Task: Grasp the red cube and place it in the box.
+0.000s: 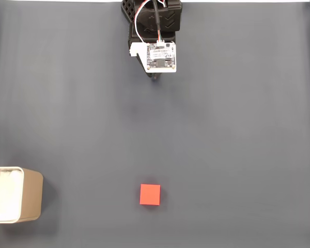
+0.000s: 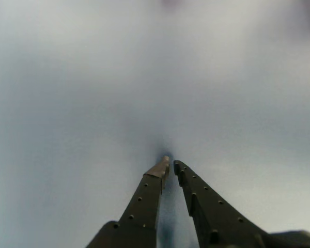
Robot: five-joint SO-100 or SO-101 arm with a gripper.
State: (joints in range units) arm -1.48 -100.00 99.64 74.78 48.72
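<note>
A flat dark grey-blue table surface (image 1: pixel 237 129) is seen from above in the fixed view. At the top middle of that view the black arm (image 1: pixel 152 15) is folded close to its base, with white and red wires looped over it and a small white circuit board (image 1: pixel 160 56) carried on its upper side. Just below the board, a dark tip of the two-finger gripper (image 1: pixel 154 77) is seen poking out towards the table.

The small bright red cube with plain matte faces (image 1: pixel 150 195) is found low in the fixed view, slightly left of centre, resting flat on the table and well apart from the arm. A faint shadow is cast along its right and lower edges. The small beige rectangular box with rounded corners and a white interior (image 1: pixel 32 196) is placed at the lower left edge of the same view, cut off in part by the frame. It stands upright with its opening facing up, well apart from the cube, which lies to its right.

In the wrist view the gripper (image 2: pixel 169 165) is shown rising from the bottom edge as two black fingers (image 2: pixel 144 201) dotted with small holes. The jaws are brought nearly together, with only a thin slit left between the tips, and nothing is held between them. The table beyond them is blurred to a pale grey, with a dark smudge of shadow just past the tips.
</note>
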